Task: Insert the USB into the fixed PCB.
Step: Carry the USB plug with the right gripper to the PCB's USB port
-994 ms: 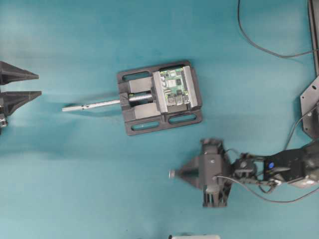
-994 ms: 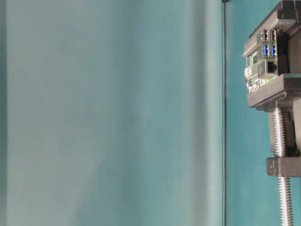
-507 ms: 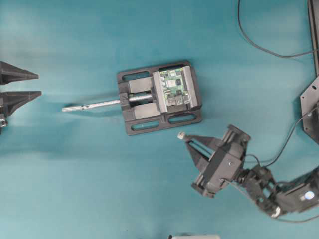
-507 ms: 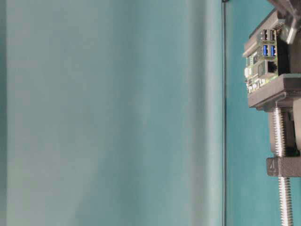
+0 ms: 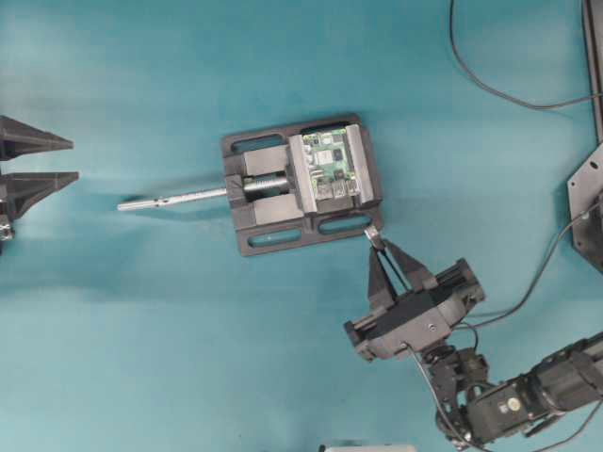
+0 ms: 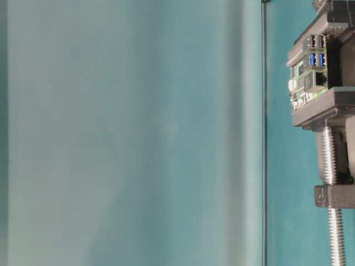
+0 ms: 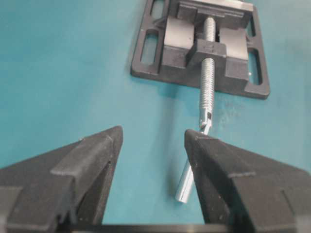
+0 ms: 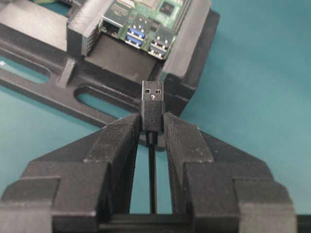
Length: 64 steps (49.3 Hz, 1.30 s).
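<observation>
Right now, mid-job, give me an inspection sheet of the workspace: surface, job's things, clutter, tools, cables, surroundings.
Surface: teal table, bare where visible.
Job's things: fixed PCB clamped in the black vise; USB unplugged, metal tip pointing at the board's ports.
Clutter: nothing seen.
Tools: right tool shut on the USB beside the vise's corner; left tool open, empty, facing the screw rod.
Cables: USB's cable runs back between the fingers; another black cable top right.
Surroundings: black bracket at right edge.
</observation>
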### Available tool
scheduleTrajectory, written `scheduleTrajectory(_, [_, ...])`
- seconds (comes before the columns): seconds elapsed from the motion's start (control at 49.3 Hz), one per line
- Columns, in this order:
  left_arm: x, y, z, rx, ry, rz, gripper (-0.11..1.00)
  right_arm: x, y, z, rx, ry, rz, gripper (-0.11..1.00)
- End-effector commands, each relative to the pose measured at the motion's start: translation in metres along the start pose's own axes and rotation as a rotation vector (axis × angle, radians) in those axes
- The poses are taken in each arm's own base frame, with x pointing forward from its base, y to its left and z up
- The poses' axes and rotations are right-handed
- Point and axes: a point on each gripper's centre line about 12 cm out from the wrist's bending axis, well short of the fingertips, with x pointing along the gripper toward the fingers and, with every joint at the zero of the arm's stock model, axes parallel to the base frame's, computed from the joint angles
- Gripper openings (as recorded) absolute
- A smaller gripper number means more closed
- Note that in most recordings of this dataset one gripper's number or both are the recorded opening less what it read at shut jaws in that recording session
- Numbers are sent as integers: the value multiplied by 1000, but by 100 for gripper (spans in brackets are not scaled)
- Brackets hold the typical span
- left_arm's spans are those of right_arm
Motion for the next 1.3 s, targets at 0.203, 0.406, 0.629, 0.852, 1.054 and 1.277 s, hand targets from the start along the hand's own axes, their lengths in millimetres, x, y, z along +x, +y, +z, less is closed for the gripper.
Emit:
scheduleTrajectory(0.203, [1, 0, 5, -3, -13, 1, 72, 10, 14, 13, 126, 19, -53, 21])
scheduleTrajectory(0.406, [1, 0, 5, -3, -13, 1, 72, 16, 16, 17, 142, 28, -113, 21])
scheduleTrajectory(0.629, [1, 0, 4, -3, -11, 1, 72, 20, 19, 14, 142, 39, -135, 21])
scheduleTrajectory(0.852, [1, 0, 5, -3, -14, 1, 72, 26, 18, 14, 144, 43, -155, 21])
scheduleTrajectory(1.054, [1, 0, 4, -3, -11, 1, 72, 30, 18, 15, 148, 46, -164, 21])
scheduleTrajectory(1.277, [1, 0, 5, -3, -14, 1, 72, 33, 18, 14, 147, 46, -174, 21])
